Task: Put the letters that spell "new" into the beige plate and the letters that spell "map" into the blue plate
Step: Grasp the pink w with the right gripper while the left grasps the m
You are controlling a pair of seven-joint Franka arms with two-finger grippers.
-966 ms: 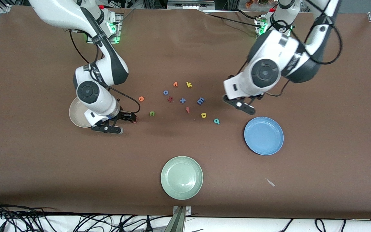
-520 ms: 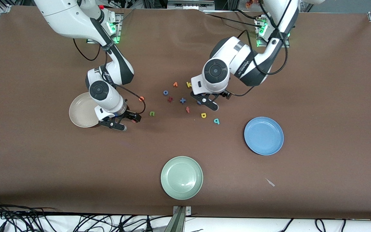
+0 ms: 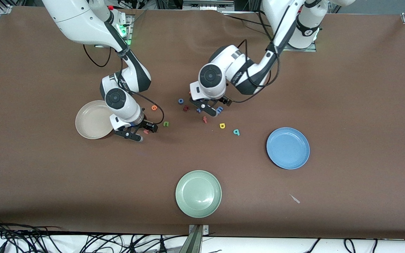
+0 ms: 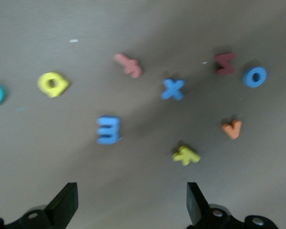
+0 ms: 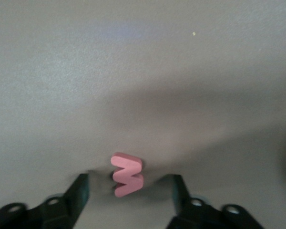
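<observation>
Left hand (image 4: 128,205) now over letters, fingers apart.

We set our clock flat on the front view, twelve at the top. We see a big brown table (image 3: 47,182). From its middle, the beige plate (image 3: 91,121) sits at nine, the blue plate (image 3: 288,148) near four and the green plate (image 3: 198,193) at six. Tiny letters lie about the middle. The green n (image 3: 166,123) is at five from the orange e (image 3: 154,108), and the pink w (image 3: 146,131) at eight from the n. The blue o (image 3: 180,101), a dark red letter (image 3: 185,108), the blue x (image 4: 173,88), the orange v (image 4: 232,128) and the yellow k (image 4: 186,155) huddle close. The red f (image 3: 205,119) is at eight from the blue m (image 3: 219,110), the yellow a (image 3: 222,125) at six from it, and the teal p (image 3: 236,132) at four from the a. A white scrap (image 3: 295,199) lies at six from the blue plate.
</observation>
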